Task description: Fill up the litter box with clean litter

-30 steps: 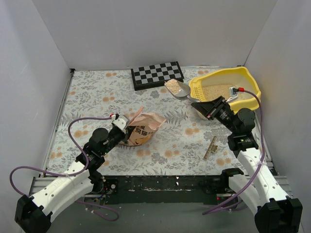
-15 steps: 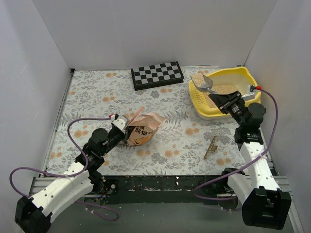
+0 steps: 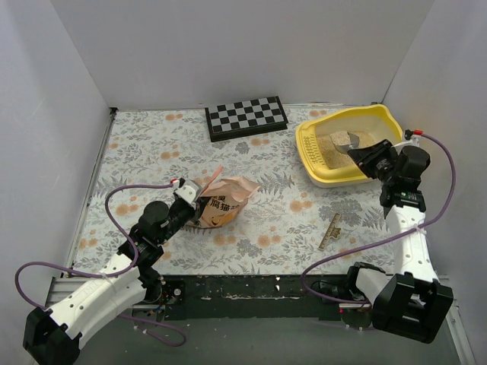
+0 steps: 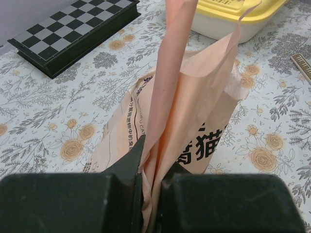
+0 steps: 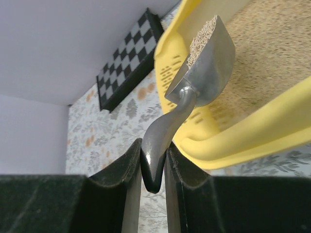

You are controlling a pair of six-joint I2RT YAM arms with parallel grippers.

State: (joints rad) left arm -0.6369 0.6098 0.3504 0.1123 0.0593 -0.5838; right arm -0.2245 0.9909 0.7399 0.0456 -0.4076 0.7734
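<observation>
Scoop: silver metal scoop (image 5: 209, 58), handle clamped in right gripper (image 5: 153, 162), just swung over the yellow plastic litter box (image 3: 306, 148) — tipping.
Litter: pale beige clean litter (image 5: 272, 39) covers the box floor — filling continues.
Left gripper (image 4: 150, 174): pinching peach crinkled bag (image 4: 194, 116).

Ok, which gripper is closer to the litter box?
Right. The right gripper holds the scoop above the litter box; the left gripper clamps the bag, far to its left.

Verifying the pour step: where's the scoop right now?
Top view, far right: the metal scoop is over the litter box, its handle clamped in the right gripper, some clean litter in its bowl.
</observation>
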